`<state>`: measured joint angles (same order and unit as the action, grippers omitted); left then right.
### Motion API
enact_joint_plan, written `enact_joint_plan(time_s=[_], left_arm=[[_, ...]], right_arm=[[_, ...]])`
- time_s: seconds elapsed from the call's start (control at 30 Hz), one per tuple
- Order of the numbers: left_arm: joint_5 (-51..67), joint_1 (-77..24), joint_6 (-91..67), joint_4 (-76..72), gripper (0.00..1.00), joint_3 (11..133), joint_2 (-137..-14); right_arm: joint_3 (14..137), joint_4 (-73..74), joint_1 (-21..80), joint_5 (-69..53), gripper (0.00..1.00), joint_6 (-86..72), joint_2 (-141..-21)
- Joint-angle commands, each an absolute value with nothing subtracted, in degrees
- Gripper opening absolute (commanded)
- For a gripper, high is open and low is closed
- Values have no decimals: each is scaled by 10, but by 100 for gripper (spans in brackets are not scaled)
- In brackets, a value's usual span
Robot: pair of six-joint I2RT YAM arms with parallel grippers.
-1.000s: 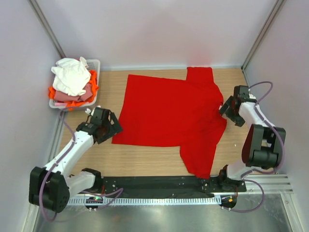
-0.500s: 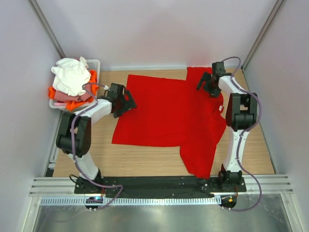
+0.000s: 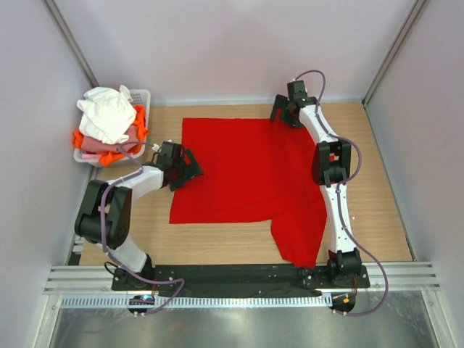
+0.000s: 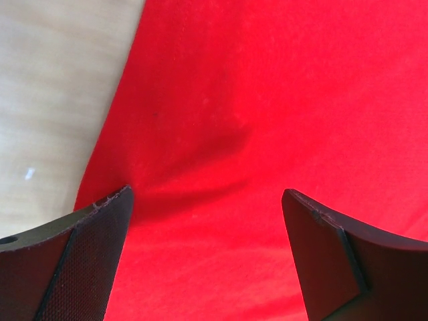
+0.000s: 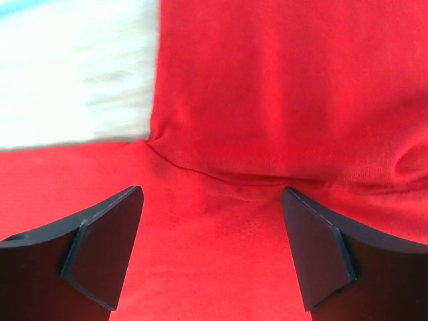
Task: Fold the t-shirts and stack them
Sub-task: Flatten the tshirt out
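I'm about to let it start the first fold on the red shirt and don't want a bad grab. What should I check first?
1. Left gripper open: ok, jaws spread above the red t-shirt near its left edge.
2. Right gripper open: ok, jaws spread over a seam at the shirt's far right corner.
3. Jaws touching cloth: cannot tell for either arm.
4. Shirt lying flat: not ok, creases show by the right gripper.
5. Basket clear of the shirt: ok, it stands apart at the far left.
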<state>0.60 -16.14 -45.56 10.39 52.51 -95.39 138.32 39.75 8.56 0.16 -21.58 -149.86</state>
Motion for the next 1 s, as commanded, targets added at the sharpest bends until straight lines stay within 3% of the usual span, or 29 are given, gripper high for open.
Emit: enact_joint_plan(time_s=[0.0, 0.17, 0.37, 0.6, 0.7, 0.73, 0.77, 0.83, 0.9, 0.97], left_arm=[[-17, -163, -475, 148, 94, 461, -937], [-54, -162, -459, 172, 95, 474, -928], [-66, -160, -429, 235, 95, 594, -937], [-120, -223, -394, 358, 100, 691, -855], [-168, -270, -397, 410, 100, 663, -804], [-177, -277, -402, 420, 100, 646, -784], [-177, -281, -426, 424, 100, 602, -764], [-127, -278, -449, 402, 100, 543, -698], [-12, -282, -472, 355, 100, 463, -654], [4, -298, -507, 335, 100, 392, -577]], right_arm=[[1432, 431, 91, -44, 91, -219, -1570], [1435, 391, 92, -69, 93, -229, -1581], [1428, 388, 90, -65, 95, -219, -1534], [1275, 407, 91, -3, 97, -199, -1303], [1137, 414, 104, 86, 94, -175, -1139], [1039, 403, 110, 107, 94, -178, -1094], [987, 398, 125, 146, 95, -198, -993], [828, 396, 132, 120, 99, -251, -893], [720, 393, 141, -13, 100, -300, -759], [580, 409, 209, -6, 100, -356, -625]])
